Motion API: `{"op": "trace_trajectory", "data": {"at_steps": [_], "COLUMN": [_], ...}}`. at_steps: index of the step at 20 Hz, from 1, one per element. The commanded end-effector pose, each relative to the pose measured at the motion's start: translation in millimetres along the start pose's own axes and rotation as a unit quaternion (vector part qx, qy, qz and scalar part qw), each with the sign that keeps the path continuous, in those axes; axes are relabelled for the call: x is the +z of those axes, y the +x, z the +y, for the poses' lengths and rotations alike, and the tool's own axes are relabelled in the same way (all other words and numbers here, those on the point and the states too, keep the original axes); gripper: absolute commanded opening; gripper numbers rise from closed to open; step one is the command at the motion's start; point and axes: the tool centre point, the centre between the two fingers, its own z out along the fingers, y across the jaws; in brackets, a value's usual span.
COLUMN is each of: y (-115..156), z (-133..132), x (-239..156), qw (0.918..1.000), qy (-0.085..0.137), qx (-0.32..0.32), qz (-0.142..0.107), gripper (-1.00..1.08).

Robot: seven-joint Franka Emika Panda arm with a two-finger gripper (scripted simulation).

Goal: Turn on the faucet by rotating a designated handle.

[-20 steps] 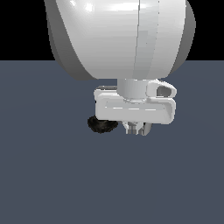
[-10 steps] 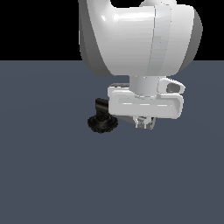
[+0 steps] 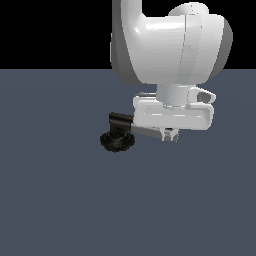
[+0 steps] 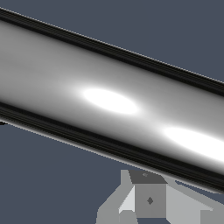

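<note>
I saw a dark grey-blue floor (image 3: 60, 200) filling the lower part of the exterior view, with flat black above it. The faucet (image 3: 118, 136) stood on that floor, well away from every edge I could see. Its black ribbed round base (image 3: 117, 142) sat flat, and a short black neck (image 3: 119, 123) rose from it.

From the neck, the handle (image 3: 145, 131), a shiny chrome bar, ran towards the exterior view's right and sloped slightly down. A black collar joined it to the neck. Only the bar's far end was hidden behind the arm's hand.

The white arm (image 3: 170, 45) came down from above, big and rounded. Its flat white hand block lay across the far part of the handle. The gripper (image 3: 170, 135) showed only as small grey fingers (image 3: 172, 135) poking out beneath that block, right at the bar.

In the wrist view the handle (image 4: 109, 105) filled the picture as a broad polished cylinder with two bright highlights and dark edge lines, very close to the camera. A grey finger (image 4: 148, 199) showed just beside it. I could not tell whether the fingers were apart, together or clamped on the bar; neither view showed both tips clearly.
</note>
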Motion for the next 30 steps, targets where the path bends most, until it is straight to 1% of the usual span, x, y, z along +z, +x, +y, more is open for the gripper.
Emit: {"op": "trace_trajectory", "data": {"at_steps": [1,10,11,12,30], "y": [9,34,34,32,90], "z": [12,37,37,24,23], "x": [2,3,3,0,1], "qw": [1.0,1.0,1.0,1.0,1.0], "qy": [-0.001,0.0,0.0,0.001,0.0], "qx": [0.004,0.007,0.007,-0.002,0.001], "qz": [0.0,0.0,0.0,0.0,0.0], "gripper": [-1.0,-1.0,-1.0,-1.0,-1.0]}}
